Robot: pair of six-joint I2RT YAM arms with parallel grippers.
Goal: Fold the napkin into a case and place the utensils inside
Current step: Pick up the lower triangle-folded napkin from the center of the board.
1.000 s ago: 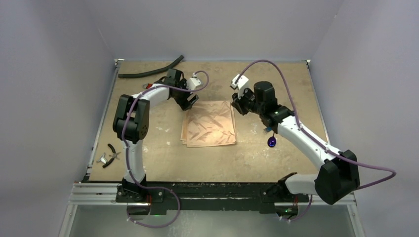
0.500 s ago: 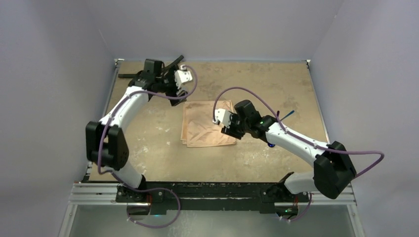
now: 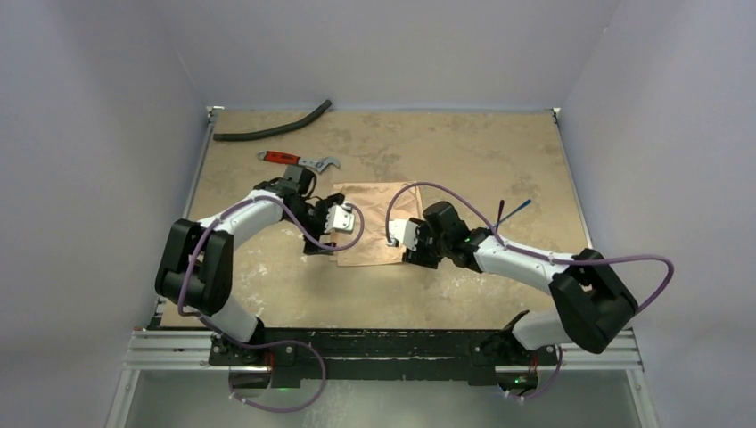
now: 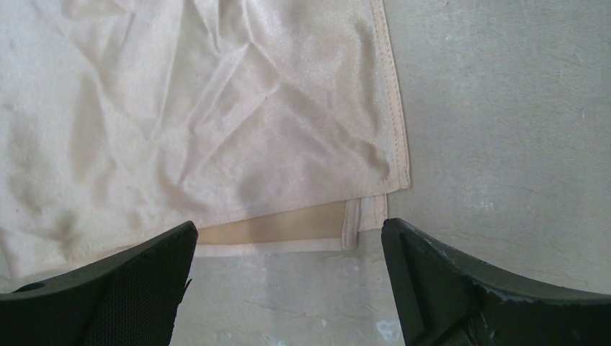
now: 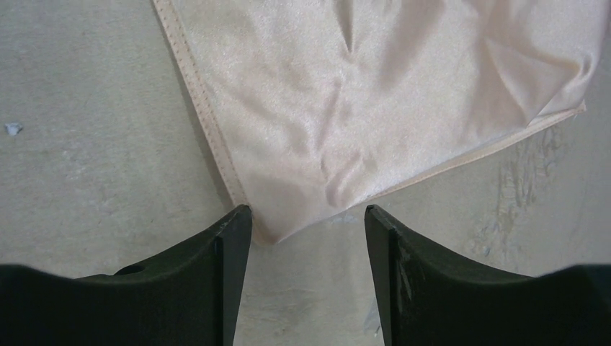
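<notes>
Two grippers, both released. Your left gripper (image 4: 288,229) hangs with its jaws spread wide over the napkin's near left corner. Your right gripper (image 5: 306,213) has its jaws parted either side of the near right corner, pinching nothing. The napkin (image 3: 374,218) lies folded flat mid-table between your arms. The blue fork (image 3: 521,205) and purple spoon (image 3: 502,211) lie well apart from it, beyond the right forearm.

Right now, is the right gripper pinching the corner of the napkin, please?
No: the right gripper stands open, with the corner of the napkin lying loose between its jaws.
</notes>
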